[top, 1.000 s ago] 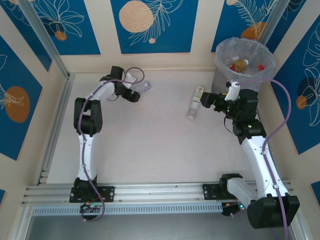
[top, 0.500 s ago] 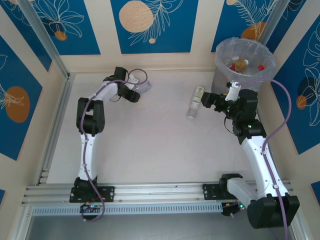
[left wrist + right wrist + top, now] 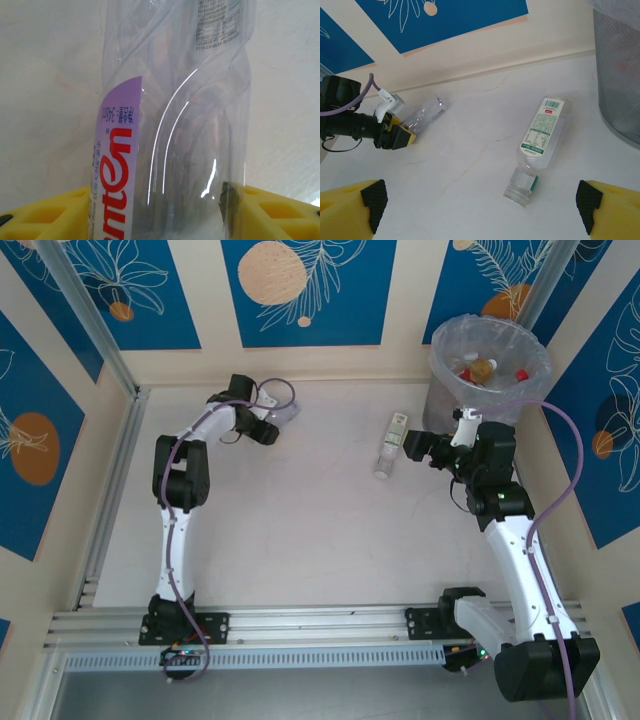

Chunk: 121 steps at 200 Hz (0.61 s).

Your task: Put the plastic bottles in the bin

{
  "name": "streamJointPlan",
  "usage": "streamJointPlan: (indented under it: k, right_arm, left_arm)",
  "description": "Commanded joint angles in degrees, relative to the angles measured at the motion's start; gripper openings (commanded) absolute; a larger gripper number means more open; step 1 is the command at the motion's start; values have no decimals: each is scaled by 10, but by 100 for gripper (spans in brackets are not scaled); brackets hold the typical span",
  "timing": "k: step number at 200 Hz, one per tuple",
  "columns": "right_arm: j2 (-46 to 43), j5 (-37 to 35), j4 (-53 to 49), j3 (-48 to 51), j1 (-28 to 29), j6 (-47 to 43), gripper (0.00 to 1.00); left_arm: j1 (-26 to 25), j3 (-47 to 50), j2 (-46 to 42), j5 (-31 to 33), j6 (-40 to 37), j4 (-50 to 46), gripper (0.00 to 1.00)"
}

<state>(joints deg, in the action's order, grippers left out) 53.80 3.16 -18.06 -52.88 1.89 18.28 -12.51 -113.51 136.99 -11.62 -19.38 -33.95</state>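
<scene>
A clear plastic bottle (image 3: 175, 125) with a purple and red label lies on the white table at the back left (image 3: 289, 413). My left gripper (image 3: 165, 215) is closing on it, a yellow finger against each side; the right wrist view shows this gripper (image 3: 400, 136) and bottle (image 3: 422, 116) from afar. A second bottle (image 3: 390, 445) with a green-white label lies uncapped near the bin (image 3: 490, 400). My right gripper (image 3: 412, 445) hovers just right of it, open, with that bottle (image 3: 542, 137) ahead between its fingers. The grey bin, lined with a clear bag, holds several bottles (image 3: 480, 368).
The bin's mesh wall (image 3: 620, 75) stands close to the right of the right gripper. A beige back wall (image 3: 300, 365) borders the table behind both bottles. An aluminium rail (image 3: 110, 490) runs along the left side.
The left gripper has narrowed its jaws onto the clear bottle. The right arm has shifted only slightly.
</scene>
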Motion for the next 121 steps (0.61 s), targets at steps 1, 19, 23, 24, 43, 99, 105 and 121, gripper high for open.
streamJointPlan:
  k: [1,19,23,24,43,99,105,121]
  right_arm:
    - [-24,-17,-59,-10,3,-29,100]
    - [-33,-18,-58,-1,3,-24,100]
    - [-34,-18,-57,1,3,-23,100]
    - [-34,-19,-57,1,3,-23,100]
    - [-33,-15,-51,5,3,-17,100]
    - [-21,-6,-31,11,3,-4,100]
    - [-20,-5,-30,11,3,-4,100]
    - [-17,-3,-29,11,3,0,100]
  left_arm:
    - [-13,73,-64,4,19,10,58]
    - [-15,86,-72,8,21,10,57]
    - [-16,87,-74,9,23,9,57]
    - [-16,87,-74,10,23,9,57]
    - [-18,93,-81,19,34,4,57]
    - [-30,122,-105,27,62,8,56]
    - [-32,127,-108,26,63,11,55]
    - [-35,136,-117,25,69,16,54]
